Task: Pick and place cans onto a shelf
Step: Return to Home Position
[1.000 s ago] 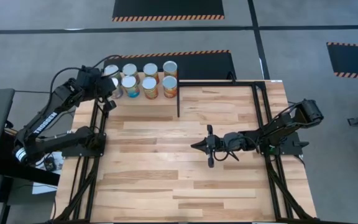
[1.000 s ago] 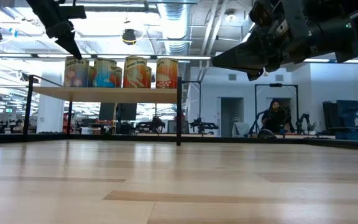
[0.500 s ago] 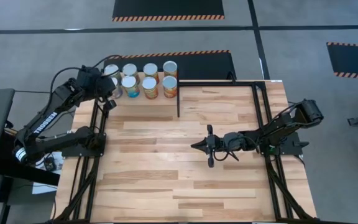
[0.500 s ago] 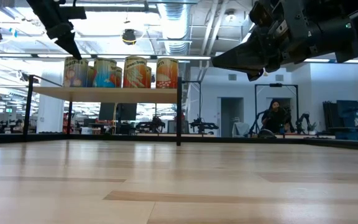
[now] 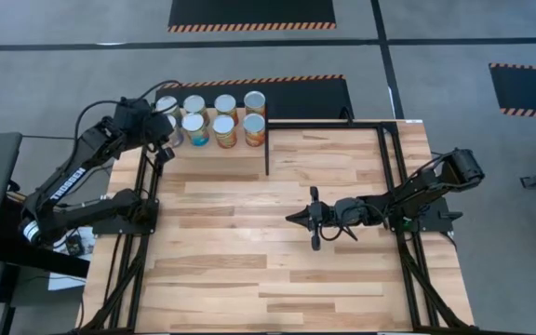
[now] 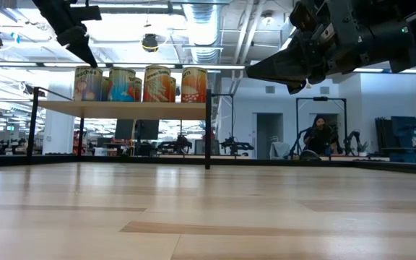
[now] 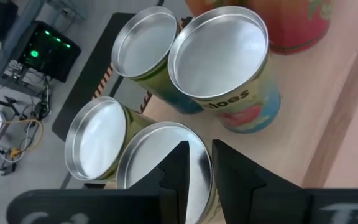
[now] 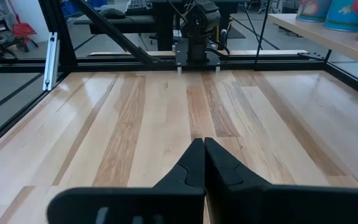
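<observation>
Eight cans [image 5: 224,126] stand upright in two rows of four on the shelf [image 6: 121,109], far left. The shelf is a pale wood slab on black posts.

Cans are cylinders with smooth, mirror-bright silver lids ringed by a raised rim. Their paper labels are orange, blue and green. One label [image 7: 241,99] ends in "toes" above a red fruit picture; the rest is unreadable.

Left gripper [image 7: 199,149] hovers over the near-left can [image 7: 148,168], its matt black fingers a narrow slit apart and holding nothing. White lettering on that arm reads TROSSEN.

Right gripper [image 8: 199,146] is above the bare plank table [image 5: 249,242], right of centre, fingers pressed together and empty.
</observation>
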